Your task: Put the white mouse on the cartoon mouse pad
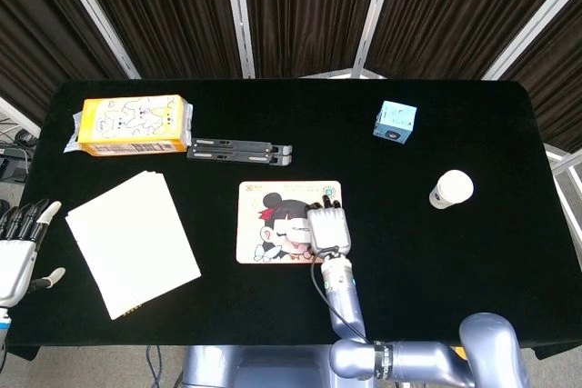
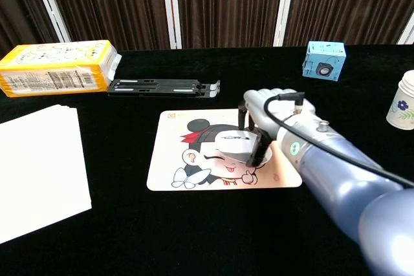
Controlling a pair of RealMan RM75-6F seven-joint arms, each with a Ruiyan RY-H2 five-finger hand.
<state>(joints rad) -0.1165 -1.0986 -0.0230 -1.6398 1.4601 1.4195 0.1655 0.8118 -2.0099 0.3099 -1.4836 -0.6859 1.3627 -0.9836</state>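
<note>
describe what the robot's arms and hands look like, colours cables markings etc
The right arm is glossy blue-grey metal with rounded segments, a small green-ringed round mark near the wrist and a black cable looping along it. The right hand has a pale silver-white shell with black fingers. The left hand shows only at the head view's edge: white body, white thumb, dark fingers with pale tips.

White mouse (image 2: pixel 237 145), cream pad (image 2: pixel 169 167) with a winking cartoon girl, black tabletop (image 1: pixel 473 233), light-blue box (image 2: pixel 323 60).

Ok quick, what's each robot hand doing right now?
Left robot hand: open, holding nothing, at the table's left edge.
Right robot hand: holding the white mouse over the cartoon mouse pad.
</note>
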